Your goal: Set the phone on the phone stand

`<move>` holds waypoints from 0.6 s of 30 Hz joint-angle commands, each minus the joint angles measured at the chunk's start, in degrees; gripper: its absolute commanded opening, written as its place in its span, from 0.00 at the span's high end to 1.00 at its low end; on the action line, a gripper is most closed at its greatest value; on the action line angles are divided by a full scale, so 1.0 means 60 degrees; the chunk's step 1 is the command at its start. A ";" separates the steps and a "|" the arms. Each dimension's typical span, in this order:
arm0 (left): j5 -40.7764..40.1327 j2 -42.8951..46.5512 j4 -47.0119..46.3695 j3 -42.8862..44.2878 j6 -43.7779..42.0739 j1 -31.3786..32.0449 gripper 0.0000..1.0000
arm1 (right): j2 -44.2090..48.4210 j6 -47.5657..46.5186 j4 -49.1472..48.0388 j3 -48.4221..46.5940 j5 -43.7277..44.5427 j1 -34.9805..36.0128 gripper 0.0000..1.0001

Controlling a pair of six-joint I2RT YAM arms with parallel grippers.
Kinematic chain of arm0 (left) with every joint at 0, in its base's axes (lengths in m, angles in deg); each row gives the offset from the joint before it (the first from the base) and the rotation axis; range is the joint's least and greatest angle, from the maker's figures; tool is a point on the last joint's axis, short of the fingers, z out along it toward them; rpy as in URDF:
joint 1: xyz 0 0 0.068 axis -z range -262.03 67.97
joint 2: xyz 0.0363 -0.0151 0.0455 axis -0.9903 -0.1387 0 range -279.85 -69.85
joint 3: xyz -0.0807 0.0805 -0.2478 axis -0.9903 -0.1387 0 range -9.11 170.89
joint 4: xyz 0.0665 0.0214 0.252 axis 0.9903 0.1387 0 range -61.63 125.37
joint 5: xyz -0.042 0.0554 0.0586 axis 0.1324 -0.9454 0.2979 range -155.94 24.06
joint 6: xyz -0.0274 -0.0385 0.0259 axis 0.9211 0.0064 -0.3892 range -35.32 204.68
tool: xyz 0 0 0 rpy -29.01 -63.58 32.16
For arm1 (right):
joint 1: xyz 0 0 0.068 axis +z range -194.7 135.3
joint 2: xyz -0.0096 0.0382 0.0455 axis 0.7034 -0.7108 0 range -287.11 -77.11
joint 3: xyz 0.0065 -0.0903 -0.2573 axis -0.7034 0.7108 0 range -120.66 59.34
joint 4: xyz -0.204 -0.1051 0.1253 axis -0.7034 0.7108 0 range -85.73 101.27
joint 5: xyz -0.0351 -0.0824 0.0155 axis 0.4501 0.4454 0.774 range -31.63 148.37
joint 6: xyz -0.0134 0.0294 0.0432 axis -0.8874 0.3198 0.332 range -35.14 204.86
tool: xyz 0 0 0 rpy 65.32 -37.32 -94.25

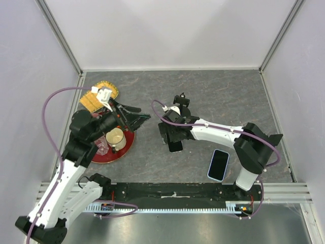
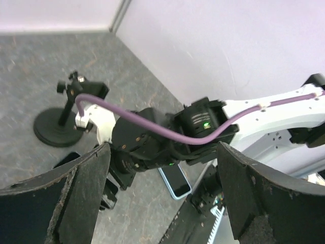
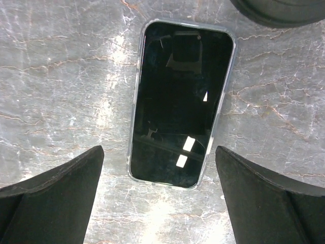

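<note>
A phone in a clear case (image 3: 180, 101) lies flat, screen up, on the grey table; it also shows as phone (image 1: 175, 146) from above. My right gripper (image 3: 160, 150) hovers over its near end, open, with a finger on each side and nothing held. This gripper (image 1: 170, 136) sits at the table's middle. The black phone stand (image 2: 63, 117) stands just beyond, its base edge (image 3: 279, 11) near the phone's far end. A second phone in a blue case (image 1: 219, 164) lies to the right. My left gripper (image 1: 138, 116) is open and empty, up off the table, facing the right arm.
A red plate (image 1: 127, 147) with a beige cup (image 1: 116, 138) and a pink item sits under my left arm. A yellow basket (image 1: 97, 94) lies at the back left. Walls close in the table on three sides, and a black rail runs along the near edge.
</note>
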 commanded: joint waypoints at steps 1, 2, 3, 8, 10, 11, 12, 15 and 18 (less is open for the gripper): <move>-0.1570 0.0990 -0.0043 0.0013 -0.0506 0.0026 0.09 | -0.0454 0.0125 -0.0163 -0.0013 -0.0184 0.0003 0.02; -0.1734 0.1137 -0.0042 -0.0017 -0.0535 0.0026 0.09 | -0.0644 0.0140 -0.0149 -0.0042 -0.0199 0.0018 0.02; -0.1895 0.1284 -0.0013 -0.0104 -0.0536 0.0026 0.09 | -0.0733 0.0140 -0.0163 -0.0072 -0.0213 0.0032 0.02; -0.2584 0.1797 0.0119 -0.0251 -0.0521 0.0026 0.09 | -0.1143 0.0461 -0.0163 -0.0131 -0.0140 0.0091 0.02; -0.2599 0.1769 0.0134 -0.0237 -0.0536 0.0026 0.09 | -0.1246 0.0549 -0.0105 -0.0131 -0.0097 0.0091 0.02; -0.2585 0.1681 0.0192 -0.0222 -0.0521 0.0026 0.09 | -0.1362 0.0593 -0.0076 -0.0145 -0.0067 0.0077 0.02; -0.2541 0.1637 0.0207 -0.0178 -0.0521 0.0026 0.09 | -0.1392 0.0666 -0.0061 -0.0145 -0.0023 0.0091 0.02; -0.2424 0.1549 0.0207 -0.0178 -0.0477 0.0026 0.10 | -0.1481 0.0711 -0.0046 -0.0116 0.0021 0.0077 0.07; -0.2395 0.1476 0.0222 -0.0193 -0.0433 0.0026 0.10 | -0.1583 0.0755 0.0071 -0.0189 0.0284 0.0062 0.12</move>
